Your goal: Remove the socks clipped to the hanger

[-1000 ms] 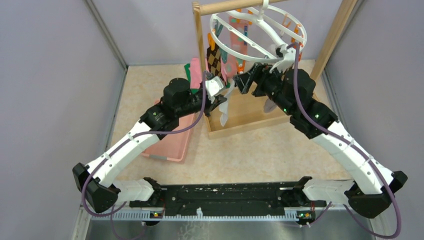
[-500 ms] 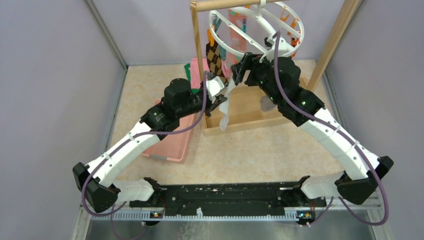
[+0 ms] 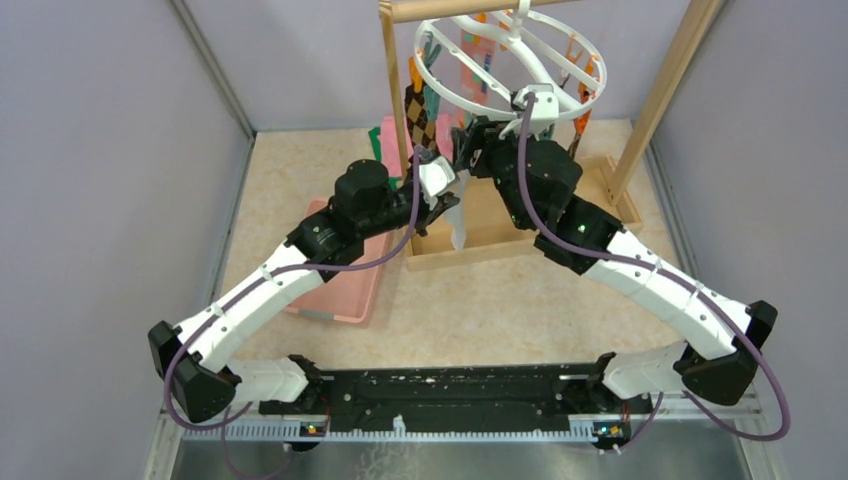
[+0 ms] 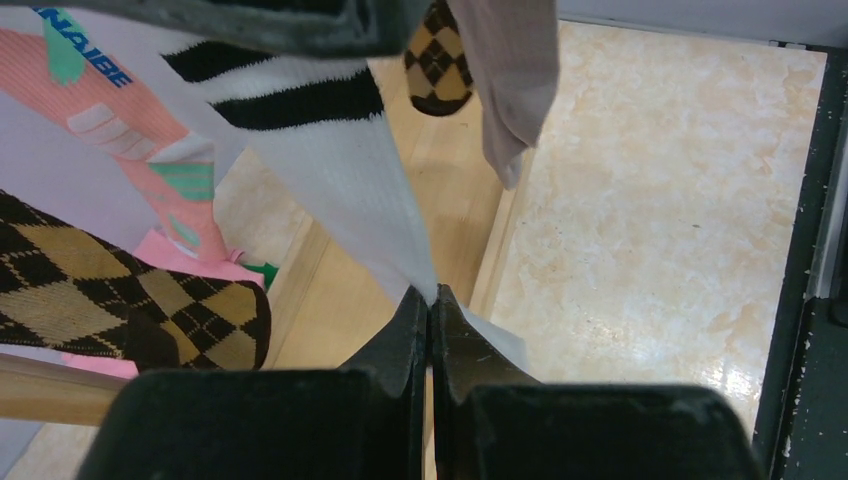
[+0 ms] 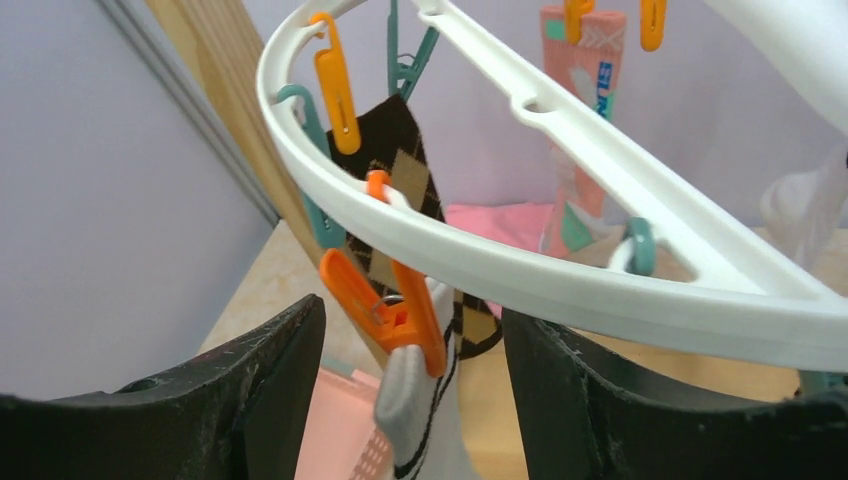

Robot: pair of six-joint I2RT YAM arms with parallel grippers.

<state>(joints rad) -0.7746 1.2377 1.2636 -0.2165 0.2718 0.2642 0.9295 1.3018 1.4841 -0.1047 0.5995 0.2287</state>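
Note:
The white ring hanger (image 3: 500, 60) hangs from the wooden rack, with orange and teal clips. A white sock with a dark-striped cuff (image 4: 330, 160) hangs from an orange clip (image 5: 395, 310). My left gripper (image 4: 431, 292) is shut on this sock's lower part, below the ring in the top view (image 3: 440, 190). My right gripper (image 5: 415, 340) is open, one finger on each side of that orange clip, just under the ring (image 5: 560, 270). An argyle sock (image 5: 400, 150) and a pink patterned sock (image 5: 575, 120) hang behind. A beige sock (image 4: 510, 80) hangs nearby.
The wooden rack's left post (image 3: 390, 90) stands close to both grippers, and its base tray (image 3: 500, 225) lies beneath. A pink basket (image 3: 345, 280) sits under my left arm. Folded pink and green cloths (image 3: 385, 140) lie behind it. Grey walls stand on both sides.
My right gripper has moved left under the ring to the orange clip holding the white sock. The hanger has barely moved. My left gripper has kept hold of the sock and barely moved.

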